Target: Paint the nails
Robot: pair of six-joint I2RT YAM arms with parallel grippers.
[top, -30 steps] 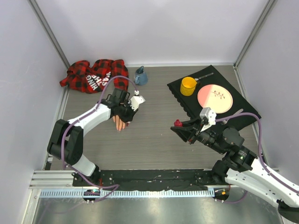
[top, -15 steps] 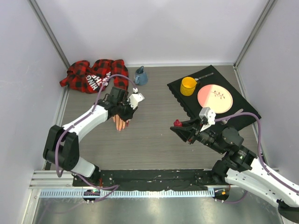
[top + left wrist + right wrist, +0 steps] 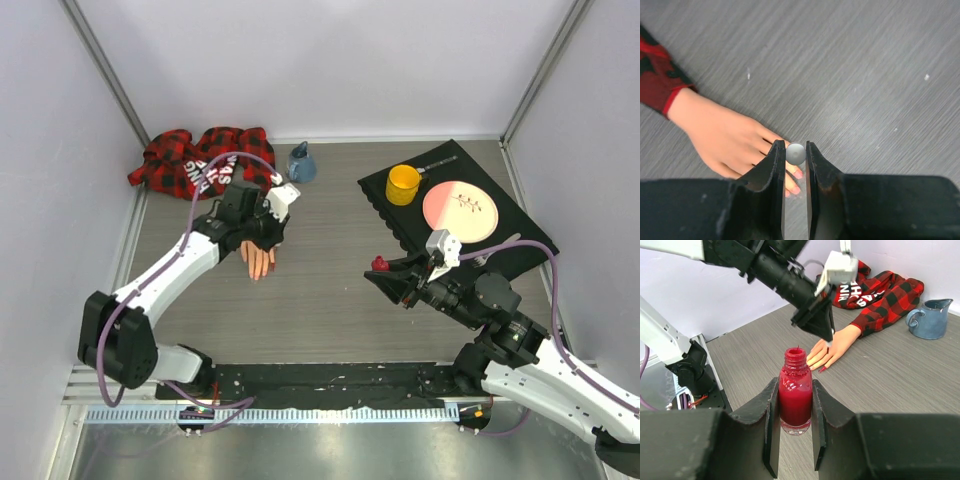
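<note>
Cup (image 3: pixel 403 184) left of plate (image 3: pixel 459 210), perhaps touching, on mat (image 3: pixel 388 212).

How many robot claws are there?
2. The left claw pinches a white cap above the mannequin hand; the right claw grips the open red polish bottle. Neither is hidden.

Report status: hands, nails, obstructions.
Left hand shut on white brush cap, over mannequin hand. Right hand shut on open red polish bottle. Nails visible, nothing else blocking.

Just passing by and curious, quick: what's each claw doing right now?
Left gripper: closed on the white cap.
Right gripper: closed on the open red polish bottle.
</note>
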